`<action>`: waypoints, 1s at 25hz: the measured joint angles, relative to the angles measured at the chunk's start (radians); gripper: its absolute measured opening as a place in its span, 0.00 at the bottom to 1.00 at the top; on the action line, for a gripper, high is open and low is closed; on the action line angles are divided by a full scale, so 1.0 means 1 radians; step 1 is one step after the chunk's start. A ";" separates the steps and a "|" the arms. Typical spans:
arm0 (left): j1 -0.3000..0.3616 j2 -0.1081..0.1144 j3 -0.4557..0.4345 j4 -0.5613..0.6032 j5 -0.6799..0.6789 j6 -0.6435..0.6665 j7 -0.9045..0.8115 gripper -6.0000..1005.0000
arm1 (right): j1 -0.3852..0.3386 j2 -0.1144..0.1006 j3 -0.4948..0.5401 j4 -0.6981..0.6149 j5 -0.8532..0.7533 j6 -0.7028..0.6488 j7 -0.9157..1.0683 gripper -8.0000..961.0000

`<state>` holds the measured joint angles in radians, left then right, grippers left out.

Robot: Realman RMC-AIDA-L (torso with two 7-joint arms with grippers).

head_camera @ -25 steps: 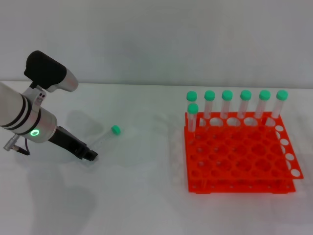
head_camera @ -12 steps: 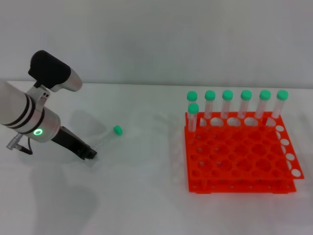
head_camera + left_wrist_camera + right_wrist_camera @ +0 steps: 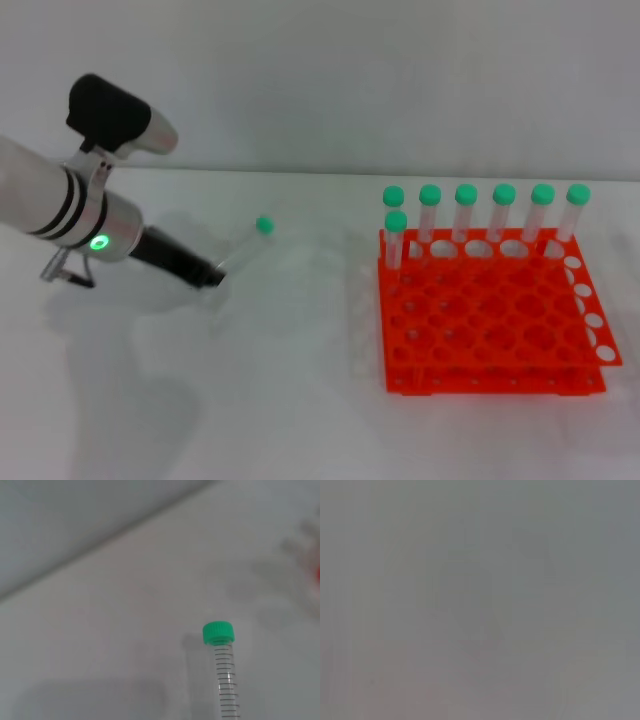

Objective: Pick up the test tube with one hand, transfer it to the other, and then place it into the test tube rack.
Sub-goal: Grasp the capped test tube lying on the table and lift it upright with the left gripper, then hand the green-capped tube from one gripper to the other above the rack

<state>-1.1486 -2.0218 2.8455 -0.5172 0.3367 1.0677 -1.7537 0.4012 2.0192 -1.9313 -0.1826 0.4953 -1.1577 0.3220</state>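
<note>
My left gripper [image 3: 212, 277], black on a silver-white arm with a green light, is shut on the lower end of the test tube [image 3: 243, 250]. The clear tube slants up and to the right from the fingers, its green cap [image 3: 264, 225] uppermost and clear of the table. In the left wrist view the test tube [image 3: 226, 685] juts out over the white table with its cap [image 3: 218, 632] at the far end. The orange-red test tube rack [image 3: 500, 380] stands at the right, well apart from the gripper. My right gripper is out of view.
Several green-capped tubes [image 3: 465, 215] stand upright along the rack's back rows. A white table [image 3: 300, 400] lies under everything, with a pale wall behind. The right wrist view shows only a blank grey surface.
The left gripper has risen and moved right toward the rack, carrying the tube off the table. The green cap now sits higher and farther right.
</note>
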 joint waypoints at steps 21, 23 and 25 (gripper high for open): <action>0.448 -0.059 -0.003 0.475 -1.531 0.174 1.131 0.19 | -0.005 -0.004 -0.034 -0.012 0.014 -0.078 0.114 0.82; 0.474 -0.061 -0.003 0.551 -1.549 0.195 1.200 0.19 | 0.000 -0.010 -0.083 -0.012 0.012 -0.122 0.141 0.82; 0.491 -0.065 -0.003 0.624 -1.530 0.204 1.273 0.19 | 0.010 -0.021 -0.127 -0.012 -0.008 -0.154 0.186 0.82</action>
<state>-0.6574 -2.0871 2.8427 0.1068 -1.1930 1.2721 -0.4804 0.4108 1.9987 -2.0579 -0.1950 0.4871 -1.3118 0.5080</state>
